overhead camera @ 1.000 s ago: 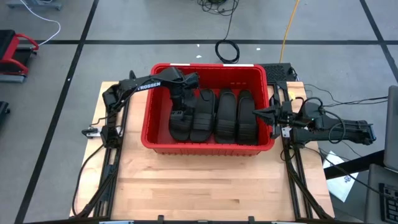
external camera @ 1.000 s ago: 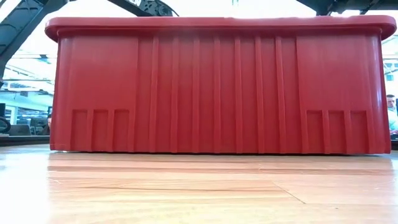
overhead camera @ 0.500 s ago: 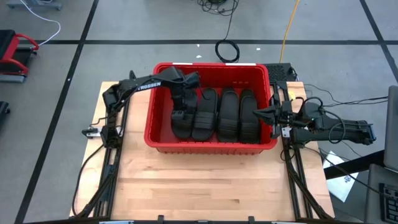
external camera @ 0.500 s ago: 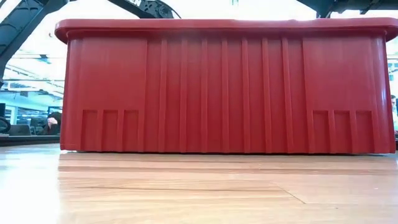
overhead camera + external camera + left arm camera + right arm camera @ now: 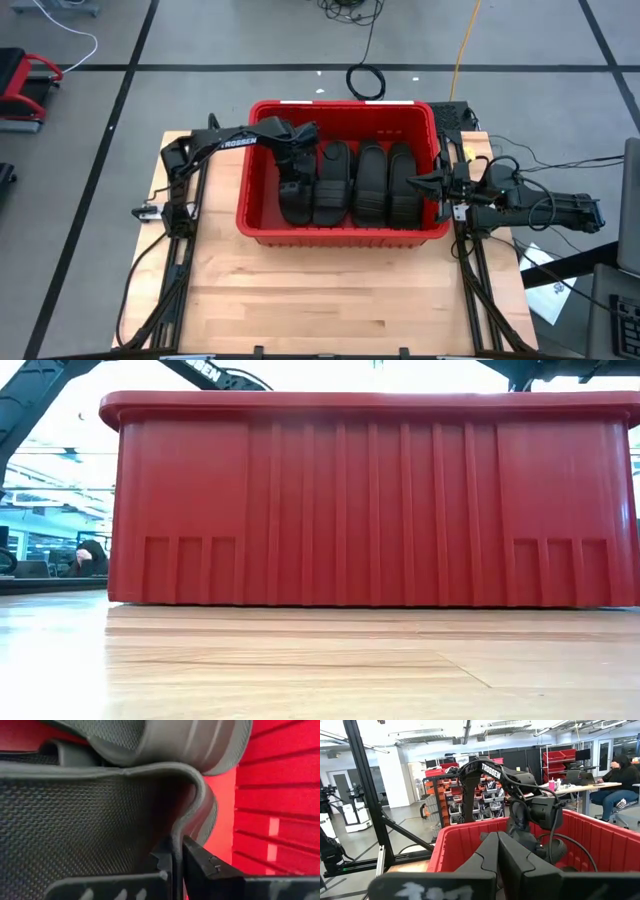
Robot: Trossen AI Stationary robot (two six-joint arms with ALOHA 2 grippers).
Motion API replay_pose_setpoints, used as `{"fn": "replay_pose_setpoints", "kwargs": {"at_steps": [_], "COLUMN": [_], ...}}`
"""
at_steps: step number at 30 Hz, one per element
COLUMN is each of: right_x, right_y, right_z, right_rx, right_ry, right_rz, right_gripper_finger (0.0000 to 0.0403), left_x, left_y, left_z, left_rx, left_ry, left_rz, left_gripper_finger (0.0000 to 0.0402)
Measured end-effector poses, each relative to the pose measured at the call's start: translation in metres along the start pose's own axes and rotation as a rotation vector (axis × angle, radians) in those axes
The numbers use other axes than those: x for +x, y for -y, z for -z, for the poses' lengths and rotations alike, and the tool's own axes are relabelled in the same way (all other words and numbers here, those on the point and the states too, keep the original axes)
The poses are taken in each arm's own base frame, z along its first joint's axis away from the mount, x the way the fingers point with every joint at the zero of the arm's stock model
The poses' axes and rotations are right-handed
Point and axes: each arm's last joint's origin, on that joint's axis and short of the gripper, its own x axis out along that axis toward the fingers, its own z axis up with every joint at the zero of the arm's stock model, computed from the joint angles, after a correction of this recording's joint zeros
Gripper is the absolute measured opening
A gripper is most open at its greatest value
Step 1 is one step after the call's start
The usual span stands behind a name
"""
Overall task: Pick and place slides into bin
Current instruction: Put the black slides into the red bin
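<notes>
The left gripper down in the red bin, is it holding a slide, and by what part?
Yes. The left gripper is pinched on the thin edge of the leftmost slide in the bin. The right gripper is shut on nothing at the bin's right rim.

From table height, the bin (image 5: 370, 500) hides the slides (image 5: 345, 185).

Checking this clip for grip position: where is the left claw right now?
In the high view the left claw is down inside the red bin, toward its left side, pinched shut on the edge of the leftmost slide.
</notes>
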Motion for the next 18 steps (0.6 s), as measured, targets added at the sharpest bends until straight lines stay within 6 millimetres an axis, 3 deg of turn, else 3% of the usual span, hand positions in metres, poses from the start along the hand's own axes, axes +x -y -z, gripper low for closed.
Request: {"fn": "replay_pose_setpoints", "kwargs": {"at_steps": [10,18], "right_x": [0.000,0.000], "right_y": [0.000,0.000], "right_z": [0.000,0.000], "right_rx": [0.000,0.000], "right_ry": [0.000,0.000], "right_rz": [0.000,0.000], "right_gripper_finger": [0.0000,0.0000], "left_x": [0.006,-0.019], "left_y": [0.004,0.010], "left_z": [-0.003,-0.016], "left_rx": [0.011,0.029], "left_ry": [-0.032,0.018], "left_rz": [-0.065,-0.088], "left_gripper_finger": [0.0021,0.0022]}}
